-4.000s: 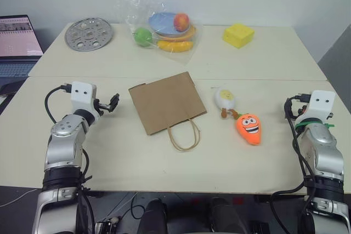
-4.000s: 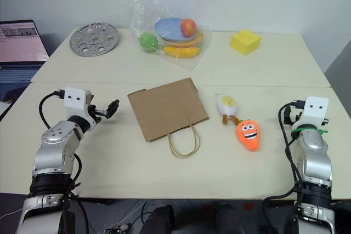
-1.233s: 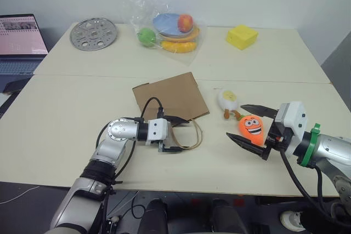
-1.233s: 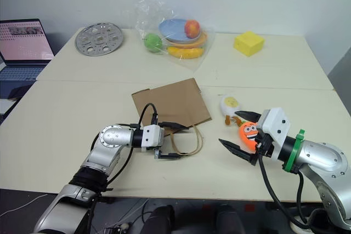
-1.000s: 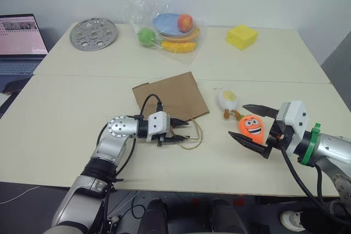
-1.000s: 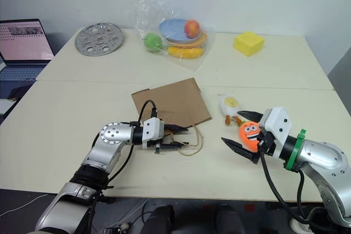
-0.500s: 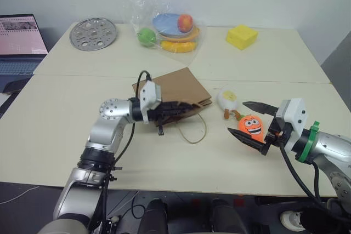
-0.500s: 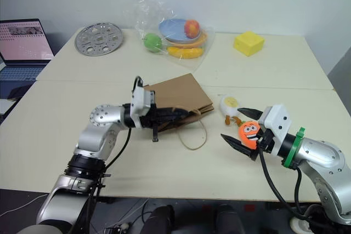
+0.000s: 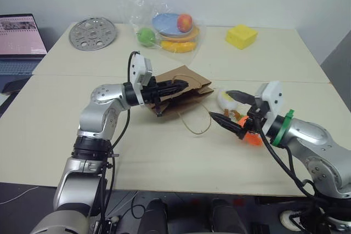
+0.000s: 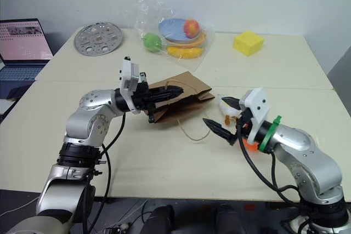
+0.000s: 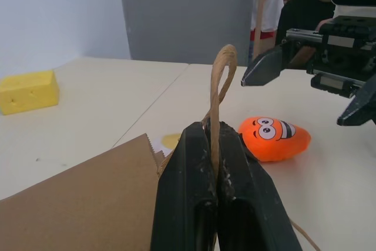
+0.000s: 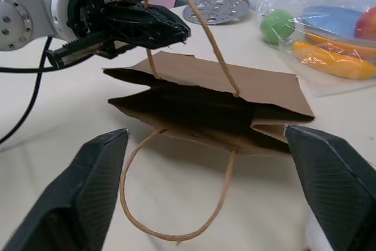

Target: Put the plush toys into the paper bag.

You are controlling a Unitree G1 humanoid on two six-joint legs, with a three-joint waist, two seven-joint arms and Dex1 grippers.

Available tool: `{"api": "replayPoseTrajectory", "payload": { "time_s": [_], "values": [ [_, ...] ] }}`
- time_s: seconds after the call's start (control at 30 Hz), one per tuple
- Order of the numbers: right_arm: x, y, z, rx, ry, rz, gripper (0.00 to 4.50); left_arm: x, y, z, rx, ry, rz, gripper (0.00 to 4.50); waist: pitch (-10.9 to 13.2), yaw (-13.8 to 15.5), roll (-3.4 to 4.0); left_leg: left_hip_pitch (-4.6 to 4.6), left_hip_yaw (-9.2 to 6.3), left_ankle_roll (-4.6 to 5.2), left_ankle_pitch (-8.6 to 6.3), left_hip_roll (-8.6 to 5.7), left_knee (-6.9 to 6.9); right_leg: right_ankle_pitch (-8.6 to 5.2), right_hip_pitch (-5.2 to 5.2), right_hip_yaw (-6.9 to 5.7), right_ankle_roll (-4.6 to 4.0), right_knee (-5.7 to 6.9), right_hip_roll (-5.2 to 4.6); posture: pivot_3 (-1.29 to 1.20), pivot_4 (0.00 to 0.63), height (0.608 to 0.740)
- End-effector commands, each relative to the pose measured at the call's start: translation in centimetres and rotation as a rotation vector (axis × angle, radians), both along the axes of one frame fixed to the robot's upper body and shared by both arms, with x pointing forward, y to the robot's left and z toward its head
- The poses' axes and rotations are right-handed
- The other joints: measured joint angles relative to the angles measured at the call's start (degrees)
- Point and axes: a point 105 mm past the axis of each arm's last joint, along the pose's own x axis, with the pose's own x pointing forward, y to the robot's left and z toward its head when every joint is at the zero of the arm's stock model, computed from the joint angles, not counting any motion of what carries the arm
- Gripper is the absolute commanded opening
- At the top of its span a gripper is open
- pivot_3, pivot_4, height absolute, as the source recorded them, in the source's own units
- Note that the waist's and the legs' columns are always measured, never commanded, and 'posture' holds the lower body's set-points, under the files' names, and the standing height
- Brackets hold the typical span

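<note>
The left end effector (image 9: 184,85) is being kept pressed together on 1 twine handle (image 11: 220,86) of the paper bag (image 9: 184,96) — the loop is being pinched between its 2 black fingers (image 11: 182,204). The bag's upper edge is being held off the tabletop (image 9: 60,119), its mouth gaping toward the right end effector (image 9: 224,106), while the second handle (image 12: 176,204) is lying slack on the tabletop. The right end effector is being held with its fingers spread, nothing between them. Just behind it the carrot plush (image 11: 274,138) is lying on the tabletop, and the egg plush (image 10: 227,104) is resting beside it — both outside the bag.
</note>
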Motion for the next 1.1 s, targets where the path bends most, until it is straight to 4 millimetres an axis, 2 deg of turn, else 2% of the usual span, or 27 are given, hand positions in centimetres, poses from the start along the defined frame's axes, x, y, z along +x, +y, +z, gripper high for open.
{"api": "replayPoseTrajectory", "payload": {
  "time_s": [0.03,0.23,0.27,0.33,0.57,0.77,0.87,0.93,1.03,1.1],
  "values": [
    [1.0,2.1,0.6,0.011,-0.01,0.003,3.18,-0.3,-0.2,1.9,-0.026,-0.057,-0.008,0.0,0.0,-0.3,0.0,0.02,0.0,0.0,0.0,0.0,0.0,0.0,0.0,0.0,0.0,0.01,0.0,0.0,0.15,0.74],
    [2.8,4.3,-0.5,-0.023,0.004,-0.004,1.05,-0.5,-0.3,2.1,-0.026,-0.059,-0.011,0.0,0.0,-0.3,0.0,-0.05,-0.03,0.0,0.0,0.0,-0.04,0.0,-0.05,-0.04,0.0,0.0,0.0,0.0,0.15,0.74],
    [3.2,4.7,-0.6,-0.028,-0.005,-0.012,0.58,-0.4,-0.3,2.1,-0.028,-0.059,-0.007,0.0,0.0,-0.4,0.01,-0.07,-0.04,0.0,0.0,0.0,-0.05,0.0,-0.1,-0.05,0.0,0.01,0.0,0.0,0.15,0.74],
    [4.0,5.5,-0.9,-0.032,-0.007,-0.019,0.05,-0.4,-0.3,2.2,-0.037,-0.059,-0.002,0.0,0.0,-0.6,0.0,-0.11,-0.02,0.0,0.0,0.0,-0.05,0.0,-0.19,-0.02,0.0,0.06,0.0,0.0,0.15,0.74],
    [6.8,7.5,-1.0,-0.049,-0.064,-0.072,0.05,-0.7,-0.2,2.7,-0.049,-0.076,-0.004,0.0,0.0,-0.8,0.0,-0.13,0.0,0.0,0.0,0.0,-0.05,0.0,-0.25,-0.02,-0.01,0.09,0.0,0.0,0.15,0.74],
    [8.3,9.0,-1.3,-0.017,-0.071,-0.085,0.05,-0.9,-0.3,3.3,-0.088,-0.081,-0.009,0.0,0.0,-0.8,0.0,-0.23,-0.01,0.0,0.0,0.0,-0.08,0.01,-0.37,-0.03,-0.01,0.1,0.0,0.0,0.15,0.74],
    [8.8,9.8,-2.4,-0.052,-0.099,-0.084,0.05,-1.1,-0.3,3.4,-0.093,-0.085,-0.022,0.0,0.0,-0.8,0.01,-0.27,-0.01,0.0,0.0,0.0,-0.08,0.01,-0.41,-0.03,-0.01,0.1,-0.01,0.0,0.15,0.74],
    [9.4,10.6,-3.1,-0.015,-0.067,-0.105,0.05,-1.1,-0.4,3.9,-0.116,-0.084,-0.015,0.0,0.0,-0.8,0.0,-0.26,-0.01,0.0,0.0,0.0,-0.08,0.01,-0.41,-0.04,-0.01,0.11,-0.01,0.0,0.15,0.74],
    [10.3,11.9,-5.8,-0.017,-0.023,-0.144,0.05,-1.0,-0.3,5.6,-0.149,-0.137,0.004,0.0,0.0,-0.9,0.0,-0.26,-0.01,0.0,0.0,0.01,-0.08,0.01,-0.42,-0.03,-0.02,0.14,0.0,0.0,0.15,0.74],
    [10.0,13.0,-7.4,-0.041,0.025,-0.121,0.05,-0.5,0.1,6.4,-0.149,-0.156,0.036,0.0,0.0,-0.9,0.0,-0.26,-0.01,-0.01,0.0,0.01,-0.08,0.01,-0.44,-0.03,-0.02,0.16,0.0,0.0,0.15,0.74]
  ]
}}
